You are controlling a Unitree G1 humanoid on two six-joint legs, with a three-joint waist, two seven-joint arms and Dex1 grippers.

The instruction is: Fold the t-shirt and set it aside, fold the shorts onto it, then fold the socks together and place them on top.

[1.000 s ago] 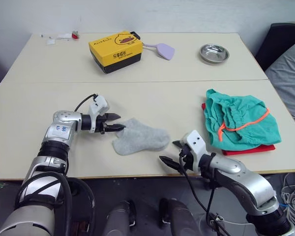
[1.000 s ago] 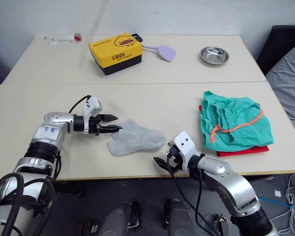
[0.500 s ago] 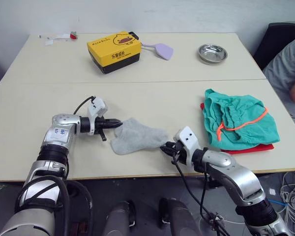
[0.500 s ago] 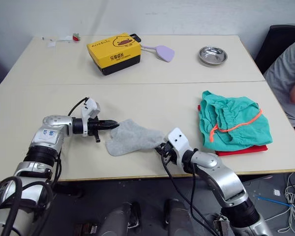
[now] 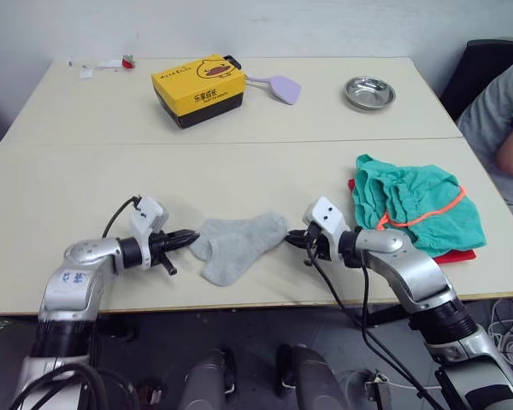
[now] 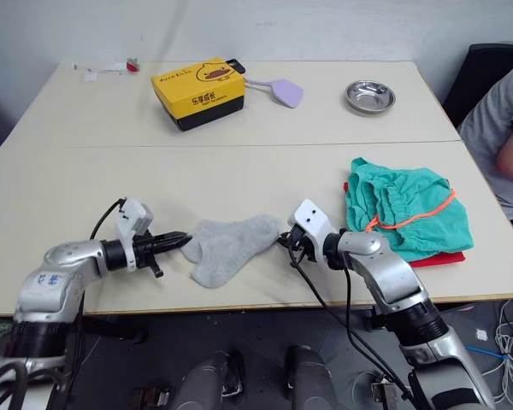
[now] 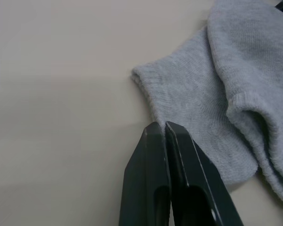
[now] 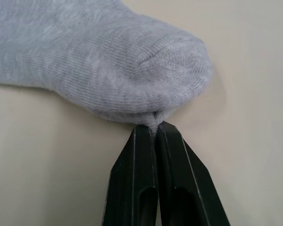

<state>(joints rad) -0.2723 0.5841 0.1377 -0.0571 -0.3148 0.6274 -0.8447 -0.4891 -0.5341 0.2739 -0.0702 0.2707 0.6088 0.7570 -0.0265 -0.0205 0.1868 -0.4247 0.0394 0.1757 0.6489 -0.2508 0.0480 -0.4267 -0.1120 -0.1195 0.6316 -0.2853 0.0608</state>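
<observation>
The light grey socks (image 5: 238, 246) lie as one flat bundle near the table's front edge. My left gripper (image 5: 191, 240) is shut at the cuff end, its fingertips (image 7: 156, 125) meeting the cuff's edge. My right gripper (image 5: 289, 240) is shut on the toe end, and a small pucker of grey cloth sits between its tips (image 8: 153, 126). To the right, the teal shorts (image 5: 419, 212) with an orange drawstring lie crumpled on the folded red t-shirt (image 5: 455, 255), of which just a red rim shows.
At the back of the table (image 5: 265, 166) stand a yellow box (image 5: 200, 89), a lilac scoop (image 5: 282, 86) and a metal bowl (image 5: 368, 91). Small bits lie at the far left corner (image 5: 111, 63). A person's arm (image 5: 509, 145) is at the right edge.
Both grippers went from open to shut. The right one moved to the socks' toe end; the left one drew back toward the near left, and the socks shifted and spread between them.
</observation>
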